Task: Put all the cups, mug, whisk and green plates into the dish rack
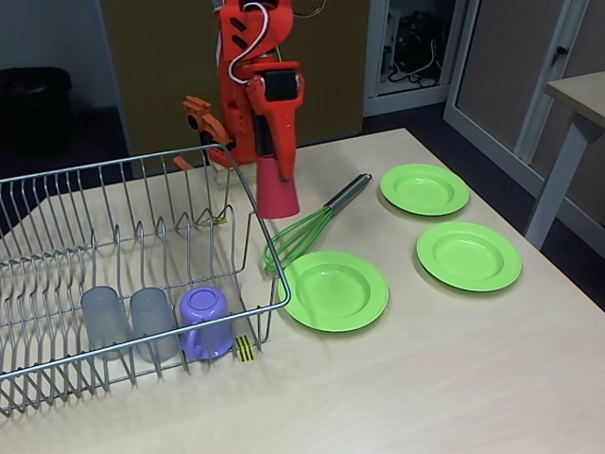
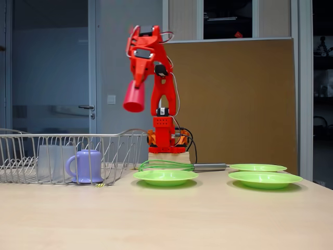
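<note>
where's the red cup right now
The red cup is held in the tool, lifted above the table in both fixed views, just right of the dish rack and above the whisk.

We count three green plates (image 1: 337, 289) (image 1: 424, 188) (image 1: 469, 254), two grey tumblers (image 1: 104, 319) (image 1: 154, 322), one red cup (image 1: 278, 187), one purple mug (image 1: 206, 323), one green whisk (image 1: 312, 228) and one wire dish rack (image 1: 57, 248).

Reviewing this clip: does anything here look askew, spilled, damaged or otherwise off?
Nothing looks spilled or damaged. The one oddity: the whisk lies with its green loops resting on the rim of the nearest green plate. The gripper holds the red cup tilted in the air, which fits a carry.
</note>
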Motion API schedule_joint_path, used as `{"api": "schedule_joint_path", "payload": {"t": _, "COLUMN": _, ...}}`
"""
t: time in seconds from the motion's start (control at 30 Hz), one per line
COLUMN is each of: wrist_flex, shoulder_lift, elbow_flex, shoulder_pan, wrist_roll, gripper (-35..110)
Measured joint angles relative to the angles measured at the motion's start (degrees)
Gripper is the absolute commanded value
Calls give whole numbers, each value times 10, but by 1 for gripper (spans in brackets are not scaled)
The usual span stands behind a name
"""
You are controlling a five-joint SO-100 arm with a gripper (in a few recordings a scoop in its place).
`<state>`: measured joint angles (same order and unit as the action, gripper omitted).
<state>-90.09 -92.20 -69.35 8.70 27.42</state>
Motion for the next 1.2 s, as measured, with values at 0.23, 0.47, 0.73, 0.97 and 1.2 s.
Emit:
{"api": "schedule_joint_path", "payload": {"t": 0.23, "wrist_flex": 72, "shoulder_lift": 102, "elbow_flex": -33, "shoulder_pan": 66, "wrist_roll": 30, "gripper": 5}}
{"api": "schedule_joint_path", "payload": {"t": 0.47, "wrist_flex": 131, "shoulder_lift": 163, "elbow_flex": -65, "shoulder_pan": 95, "wrist_roll": 47, "gripper": 5}}
{"api": "schedule_joint_path", "payload": {"t": 0.73, "wrist_flex": 169, "shoulder_lift": 176, "elbow_flex": -99, "shoulder_pan": 106, "wrist_roll": 54, "gripper": 6}}
{"api": "schedule_joint_path", "payload": {"t": 0.97, "wrist_flex": 180, "shoulder_lift": 186, "elbow_flex": -119, "shoulder_pan": 108, "wrist_roll": 54, "gripper": 5}}
{"api": "schedule_joint_path", "payload": {"t": 1.2, "wrist_flex": 157, "shoulder_lift": 163, "elbow_flex": -91, "shoulder_pan": 105, "wrist_roll": 54, "gripper": 4}}
